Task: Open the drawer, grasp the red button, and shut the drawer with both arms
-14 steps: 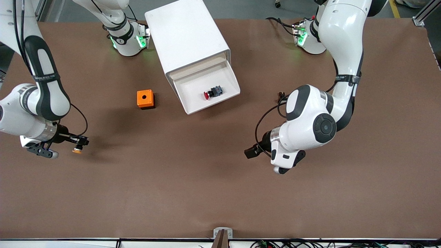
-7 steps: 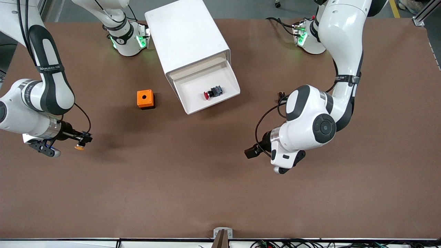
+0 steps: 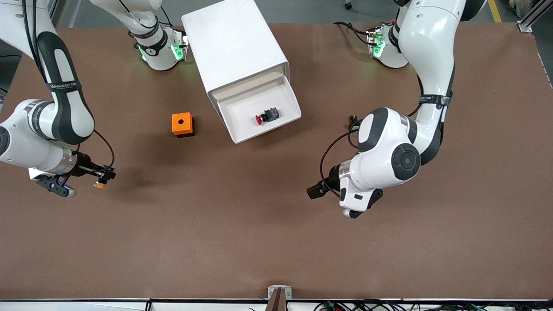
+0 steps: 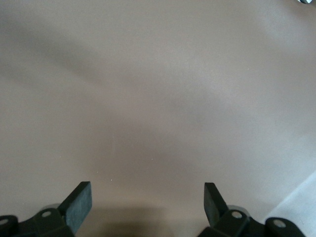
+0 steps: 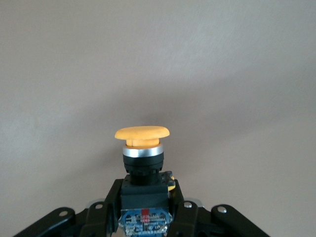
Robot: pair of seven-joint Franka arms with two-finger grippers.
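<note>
The button (image 3: 266,116) lay on its side in the pulled-out drawer (image 3: 242,123) of the white cabinet (image 3: 233,47), well apart from both grippers. The right gripper (image 3: 105,174) hung over the bench (image 3: 242,242), its jaws clamped on a yellow-capped switch (image 5: 142,148) whose lower body showed between them. The left gripper (image 4: 146,205), jaws apart with only bare bench between them, showed just its fingertips in the wrist view.

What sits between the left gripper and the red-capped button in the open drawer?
Only bare brown table and the white drawer front wall separate the left gripper from the red-capped button, as the front view shows.
</note>
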